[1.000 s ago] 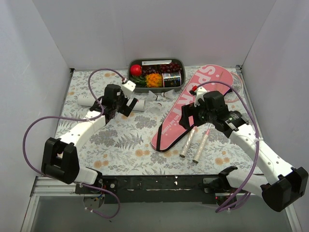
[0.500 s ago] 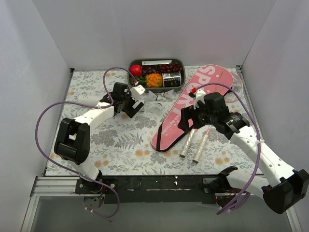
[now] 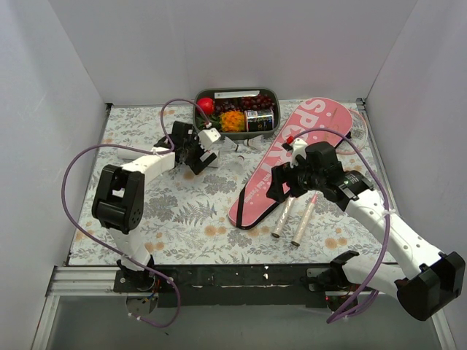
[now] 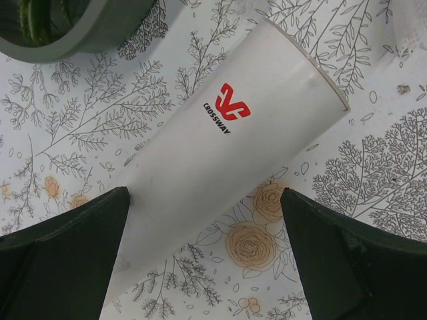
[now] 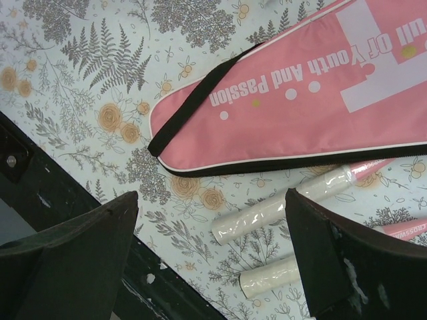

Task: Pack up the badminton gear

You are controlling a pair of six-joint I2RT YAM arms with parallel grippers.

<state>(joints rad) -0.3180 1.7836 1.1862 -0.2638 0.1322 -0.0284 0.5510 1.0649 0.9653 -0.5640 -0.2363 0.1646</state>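
Nearest us in the top view, a black rail (image 3: 241, 275) closes the lower edge of the floral-patterned tabletop (image 3: 182, 211), which shows bare at lower centre and left. Just beyond, the pale wrapped handles of the two thin pink-framed rackets (image 3: 292, 219) lie side by side, right of centre. The narrow end of the long pink racket-shaped bag (image 3: 252, 204) sits just left of them, and the bag runs diagonally to the upper right.

The right gripper (image 3: 281, 182) hangs over the bag and handles with its fingers spread wide and holding nothing. Its wrist view adds the black edging and white lettering of the bag, and pink shafts running along the bag's edge.

Farther back at left, the left gripper (image 4: 203, 193) is also spread wide, straddling the white cardboard tube (image 4: 227, 153). We cannot tell whether it touches the tube. Only the wrist view shows the tube's red logo, because the arm hides most of it from above.

The grey food tray (image 3: 235, 91) sits farthest, against the white walls (image 3: 241, 44) that box in three sides.
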